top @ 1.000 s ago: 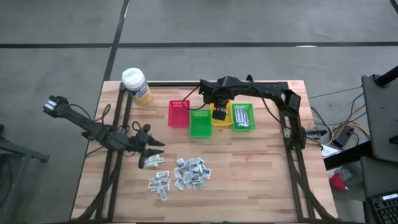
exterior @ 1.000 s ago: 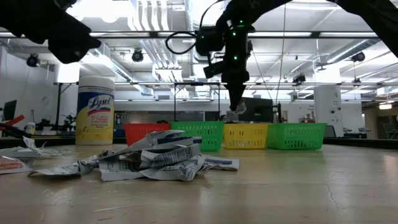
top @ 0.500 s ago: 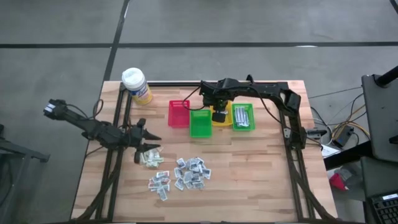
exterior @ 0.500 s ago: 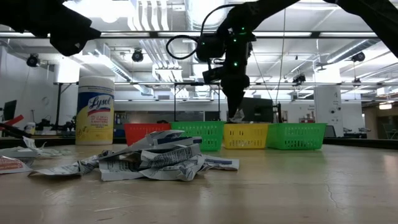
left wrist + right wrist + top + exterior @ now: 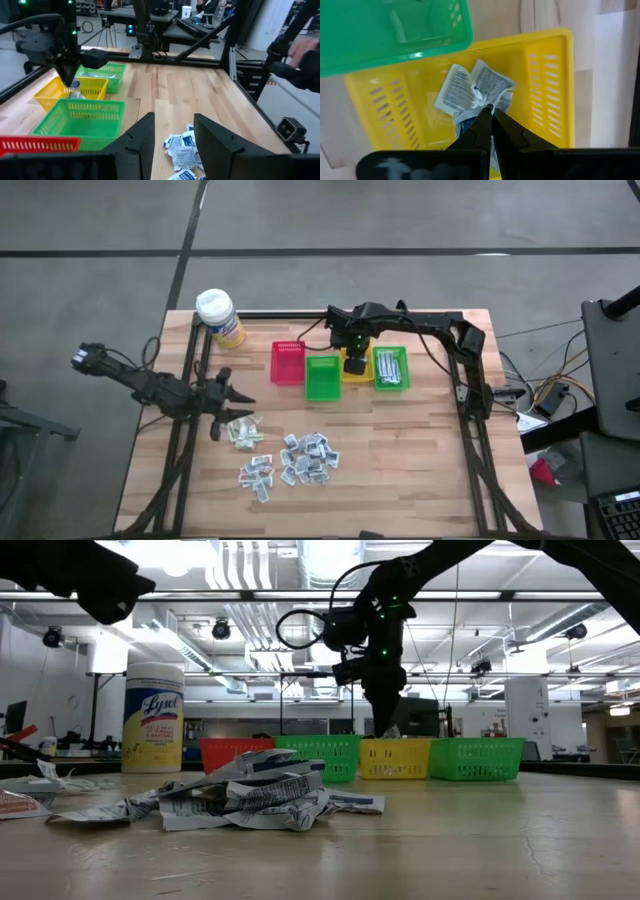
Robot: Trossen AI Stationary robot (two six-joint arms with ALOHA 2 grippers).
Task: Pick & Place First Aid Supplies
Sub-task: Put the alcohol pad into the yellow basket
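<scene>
The first aid supplies, small white printed packets, lie in a loose pile (image 5: 300,458) at the table's near middle, with a few more (image 5: 243,432) to its left. My left gripper (image 5: 232,398) hovers open above those few, nothing between its fingers (image 5: 145,137). My right gripper (image 5: 490,114) points down over the yellow bin (image 5: 358,372) in the far row, shut on one crumpled packet (image 5: 470,92). In the low view that packet (image 5: 390,730) hangs at the level of the bin's rim. My right gripper pinches the crumpled white packet between its two fingertips at a bunched part near its middle (image 5: 482,101). The fingers come from above, pointing down. The packet hangs under the tips over the yellow bin's inside; whether it touches the bin's floor I cannot tell.
A red bin (image 5: 288,362), a green bin (image 5: 322,377), the yellow bin and a second green bin (image 5: 390,368) holding long packets stand in a row at the far middle. A yellow wipes canister (image 5: 218,315) stands at the far left corner. A dark frame rail (image 5: 470,390) runs along the right.
My left gripper has drawn back from the packets, up and toward the table's far left, rolling a little, still open. My right gripper has sunk toward the yellow bin with its packet, still shut.
</scene>
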